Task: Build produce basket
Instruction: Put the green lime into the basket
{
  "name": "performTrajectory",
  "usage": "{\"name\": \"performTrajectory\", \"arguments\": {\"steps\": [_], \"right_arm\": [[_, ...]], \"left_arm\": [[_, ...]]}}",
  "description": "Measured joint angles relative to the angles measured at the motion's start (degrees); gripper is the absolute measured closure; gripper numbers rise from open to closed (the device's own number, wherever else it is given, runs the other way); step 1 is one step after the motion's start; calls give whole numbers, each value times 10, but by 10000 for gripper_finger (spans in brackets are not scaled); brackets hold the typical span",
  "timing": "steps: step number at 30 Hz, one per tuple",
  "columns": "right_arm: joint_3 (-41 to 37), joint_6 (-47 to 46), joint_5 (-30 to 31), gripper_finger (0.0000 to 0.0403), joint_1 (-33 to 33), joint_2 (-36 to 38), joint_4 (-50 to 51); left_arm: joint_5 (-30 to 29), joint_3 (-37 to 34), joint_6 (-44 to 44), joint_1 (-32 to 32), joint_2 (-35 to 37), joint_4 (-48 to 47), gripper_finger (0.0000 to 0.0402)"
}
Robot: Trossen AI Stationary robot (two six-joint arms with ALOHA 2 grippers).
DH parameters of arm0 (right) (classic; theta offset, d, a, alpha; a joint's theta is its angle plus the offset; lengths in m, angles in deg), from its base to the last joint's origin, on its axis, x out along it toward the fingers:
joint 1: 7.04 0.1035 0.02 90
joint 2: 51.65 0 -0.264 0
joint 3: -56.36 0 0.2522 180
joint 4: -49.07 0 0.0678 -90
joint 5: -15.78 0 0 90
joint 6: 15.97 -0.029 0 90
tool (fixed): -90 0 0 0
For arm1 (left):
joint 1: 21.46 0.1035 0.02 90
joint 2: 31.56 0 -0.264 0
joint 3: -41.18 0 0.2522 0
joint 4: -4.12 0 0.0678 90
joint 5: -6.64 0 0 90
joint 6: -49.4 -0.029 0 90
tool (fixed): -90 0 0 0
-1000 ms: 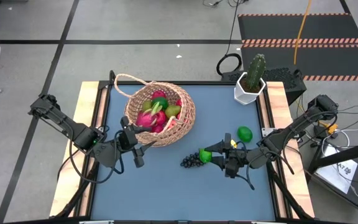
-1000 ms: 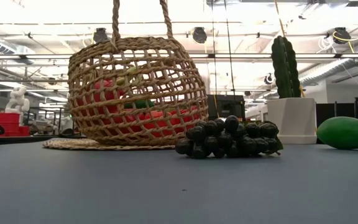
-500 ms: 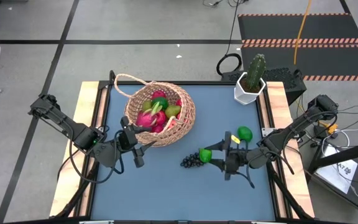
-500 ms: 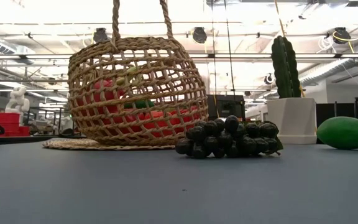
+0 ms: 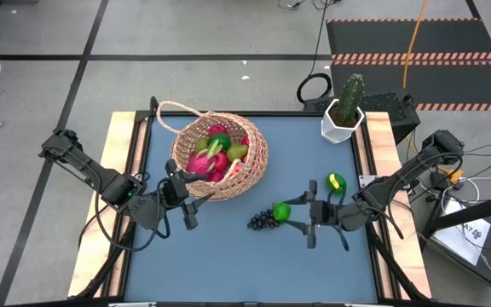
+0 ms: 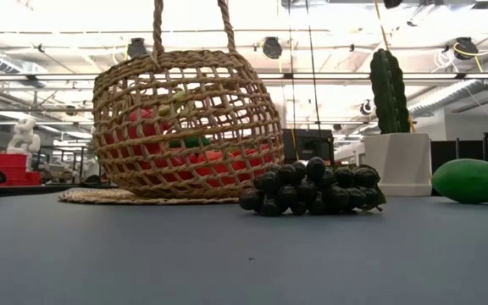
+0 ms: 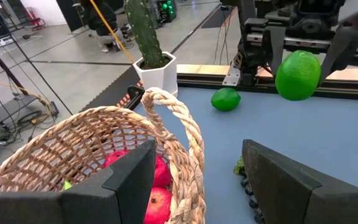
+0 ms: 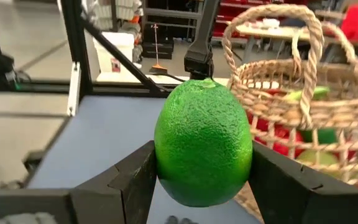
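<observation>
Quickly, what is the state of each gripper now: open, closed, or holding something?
Left gripper: open, holding nothing, beside the basket.
Right gripper: closed on a lime, lifted above the table.

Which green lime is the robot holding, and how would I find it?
Start at the big tan woven wicker basket. Past the dark grape bunch beside it, the right gripper grips a round green lime off the table. The other lime lies loose on the blue tabletop.

Left gripper (image 7: 194,186) fingers spread wide, at rim of wicker basket (image 7: 55,149); loop handle (image 7: 179,124) between them. Red fruits (image 7: 151,186) inside. Beyond, right gripper (image 7: 300,50) grips a lime (image 7: 298,75); second lime (image 7: 225,99) on the table; cactus pot (image 7: 153,70) behind.
</observation>
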Motion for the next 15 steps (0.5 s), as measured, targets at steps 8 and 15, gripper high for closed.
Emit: {"name": "performTrajectory", "arguments": {"steps": [8, 15], "right_arm": [[0, -119, 0, 181, 0, 0, 0], [0, -239, -2, 181, 0, 0, 0]], "left_arm": [[0, 0, 0, 0, 0, 0, 163], [0, 0, 0, 0, 0, 0, 162]]}}
